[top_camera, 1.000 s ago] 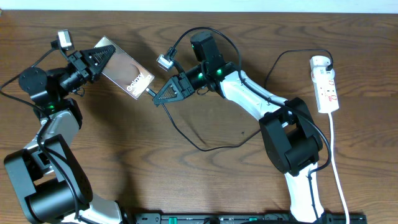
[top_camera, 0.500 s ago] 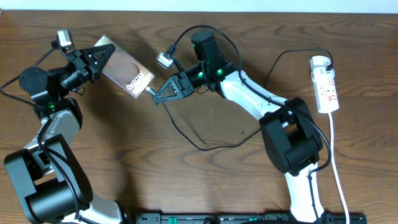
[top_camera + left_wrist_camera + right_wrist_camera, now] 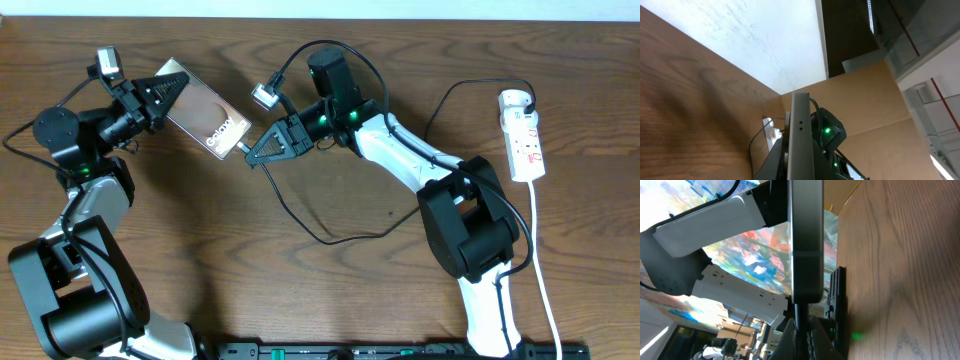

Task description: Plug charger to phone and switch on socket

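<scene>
Near side, charger (image 3: pixel 320 239): slack black loop on the tabletop (image 3: pixel 250 300), leaving the tip free to move.
right hand (image 3: pixel 250 157): at centre, pinched shut on the charger's tip, right at the phone's port end.
phone (image 3: pixel 205 120): towards 10 o'clock of centre; long axis 10-to-4 o'clock, port end pointing to 4.
left hand (image 3: pixel 160 95): clamped on the phone's far end, probably bracing it.
socket (image 3: pixel 525 140): far out at 2 o'clock, no hand near.
</scene>
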Controlling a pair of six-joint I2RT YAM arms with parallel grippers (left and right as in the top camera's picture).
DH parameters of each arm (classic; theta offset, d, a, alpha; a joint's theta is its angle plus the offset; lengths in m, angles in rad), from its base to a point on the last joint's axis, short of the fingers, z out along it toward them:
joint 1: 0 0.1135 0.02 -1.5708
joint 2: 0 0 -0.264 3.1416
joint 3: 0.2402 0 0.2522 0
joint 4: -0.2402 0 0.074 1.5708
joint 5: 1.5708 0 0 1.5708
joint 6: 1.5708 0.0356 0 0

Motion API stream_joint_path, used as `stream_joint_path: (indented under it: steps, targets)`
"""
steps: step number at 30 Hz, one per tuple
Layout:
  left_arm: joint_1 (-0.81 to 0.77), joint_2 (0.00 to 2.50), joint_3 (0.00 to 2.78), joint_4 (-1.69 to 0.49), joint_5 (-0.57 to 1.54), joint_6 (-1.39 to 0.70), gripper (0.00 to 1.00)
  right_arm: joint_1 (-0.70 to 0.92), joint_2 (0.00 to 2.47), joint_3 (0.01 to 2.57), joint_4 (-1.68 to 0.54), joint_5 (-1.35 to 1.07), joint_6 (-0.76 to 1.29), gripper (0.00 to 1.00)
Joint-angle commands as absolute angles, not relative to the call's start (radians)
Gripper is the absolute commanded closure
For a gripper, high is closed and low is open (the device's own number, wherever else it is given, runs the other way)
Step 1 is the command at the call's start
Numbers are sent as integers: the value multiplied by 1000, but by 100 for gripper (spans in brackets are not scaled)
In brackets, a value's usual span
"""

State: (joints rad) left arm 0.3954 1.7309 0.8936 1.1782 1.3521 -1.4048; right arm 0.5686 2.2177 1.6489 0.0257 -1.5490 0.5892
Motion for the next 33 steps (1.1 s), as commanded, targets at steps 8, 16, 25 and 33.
stream_joint_path:
  steps: [8, 16, 25, 33]
  targets:
    - [345, 1715, 900, 1185, 1540, -1488, 93, 571, 2210, 1670, 50, -1522, 590, 99]
    - [345, 1715, 899, 1195, 1543, -1499, 93, 570, 2210, 1670, 50, -1523, 590, 99]
    - [384, 1715, 903, 1217, 1470, -1507, 93, 570, 2210, 1670, 49, -1541, 590, 99]
    - [443, 1715, 913, 1218, 1394, -1530, 93, 574, 2210, 1670, 49, -1558, 588, 99]
